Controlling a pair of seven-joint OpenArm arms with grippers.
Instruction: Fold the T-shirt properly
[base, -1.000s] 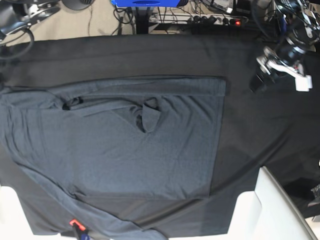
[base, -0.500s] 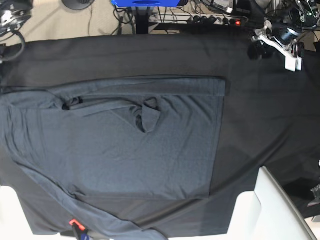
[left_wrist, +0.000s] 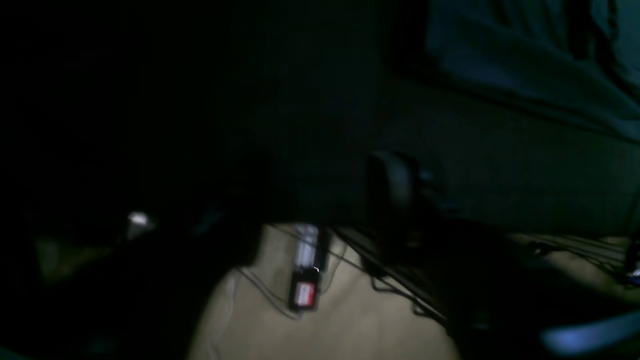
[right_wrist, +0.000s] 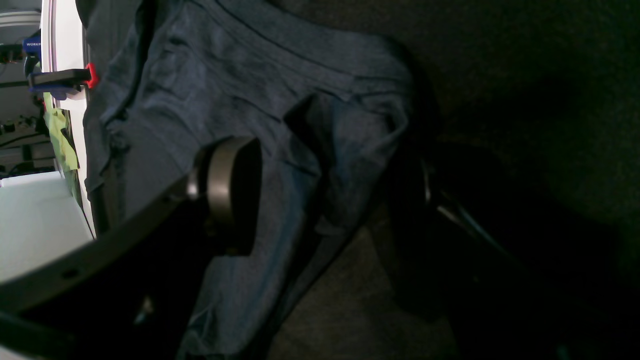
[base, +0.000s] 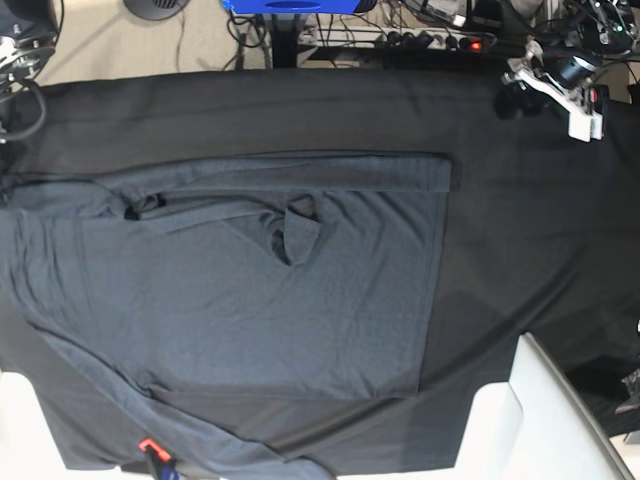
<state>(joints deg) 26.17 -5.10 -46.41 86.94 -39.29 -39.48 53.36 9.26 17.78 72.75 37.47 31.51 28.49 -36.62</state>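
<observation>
We saw the T-shirt (base: 250, 300) spread flat over the left and centre of the base view, its long axis left to right. The left gripper (base: 545, 85) was far upper right; the right gripper (right_wrist: 325, 200), jaws apart and empty, was nearer. The left was open and empty too.
</observation>
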